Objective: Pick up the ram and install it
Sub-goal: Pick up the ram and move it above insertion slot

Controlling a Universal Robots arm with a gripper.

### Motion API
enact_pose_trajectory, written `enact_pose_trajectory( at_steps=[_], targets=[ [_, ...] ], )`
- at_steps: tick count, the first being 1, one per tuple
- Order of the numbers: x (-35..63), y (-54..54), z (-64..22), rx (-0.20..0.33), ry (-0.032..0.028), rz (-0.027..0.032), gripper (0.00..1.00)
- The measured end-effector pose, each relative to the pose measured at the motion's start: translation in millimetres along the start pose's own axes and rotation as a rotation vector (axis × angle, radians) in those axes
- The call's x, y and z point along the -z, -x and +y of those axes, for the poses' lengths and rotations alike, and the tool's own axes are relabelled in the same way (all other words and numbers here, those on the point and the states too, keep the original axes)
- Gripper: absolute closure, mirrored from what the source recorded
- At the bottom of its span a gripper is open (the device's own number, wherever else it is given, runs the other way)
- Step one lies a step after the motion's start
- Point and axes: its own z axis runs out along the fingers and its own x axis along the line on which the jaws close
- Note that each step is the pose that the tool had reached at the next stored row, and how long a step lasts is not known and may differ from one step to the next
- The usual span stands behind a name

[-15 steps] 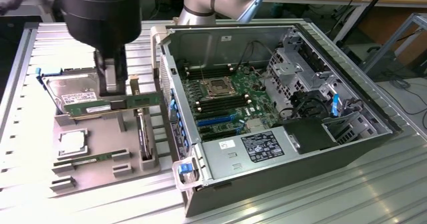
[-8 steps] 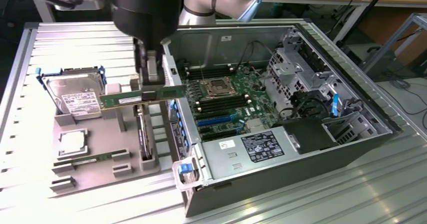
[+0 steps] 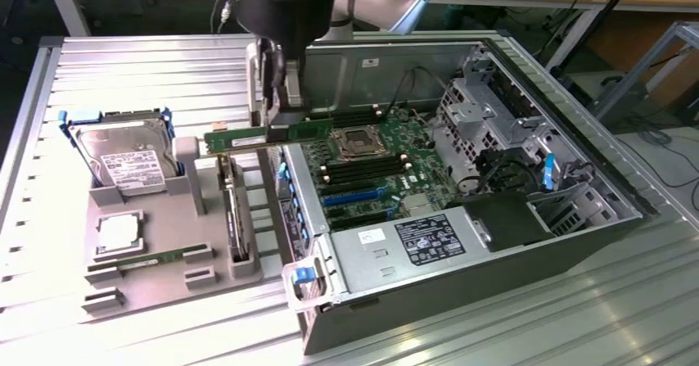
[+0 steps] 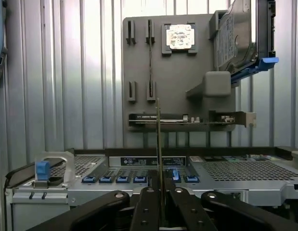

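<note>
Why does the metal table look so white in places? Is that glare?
Yes: in the exterior view light glares off the ribbed table beside the grey tray; in the wrist view strips of the table wash out white, while the gripper holding the ram looks dark.

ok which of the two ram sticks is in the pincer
The ram held up over the case's edge, clamped in the pincer. The other ram lies in its slot on the grey tray.

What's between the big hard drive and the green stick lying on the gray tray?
The square silver processor chip sits between the hard drive and the green stick, as the exterior view shows.
</note>
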Motion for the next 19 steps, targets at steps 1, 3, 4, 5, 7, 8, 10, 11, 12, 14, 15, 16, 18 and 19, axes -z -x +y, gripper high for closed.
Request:
enact_pose_trajectory(
  at_steps=[1, 3, 4, 5, 7, 8, 10, 11, 12, 14, 15, 16, 18, 19],
  targets=[
    [0.3, 2.5, -2.9, 0.0, 0.0, 0.0, 0.85],
    [0.8, 7.1, -8.7, 0.0, 0.0, 0.0, 0.85],
    [1.0, 9.0, -12.0, 0.0, -0.0001, -0.0001, 0.85],
    [1.3, 11.0, -15.7, 0.0, 0.0, 0.0, 0.85],
    [1.8, 14.1, -24.9, 0.0, 0.0001, 0.0, 0.85],
    [1.9, 14.6, -29.0, 0.0, 0.0, 0.0, 0.85],
    [2.5, 15.9, -49.8, 0.0, 0.0, -0.0005, 0.85],
    [2.7, 16.2, -56.4, 0.0, 0.0, -0.0006, 0.85],
    [2.8, 16.4, -60.6, 0.0, 0.0, -0.0007, 0.85],
    [3.0, 16.7, -69.7, 0.0, 0.0, -0.0011, 0.85],
    [3.2, 16.9, -74.1, 0.0, 0.0, -0.0014, 0.85],
    [3.3, 16.9, -78.9, 0.0, 0.0, -0.0018, 0.85],
    [3.7, 17.1, -88.9, 0.0, 0.0001, -0.0049, 0.85],
    [4.0, 17.1, -93.4, 0.001, 0.0003, -0.0121, 0.85]
  ],
)
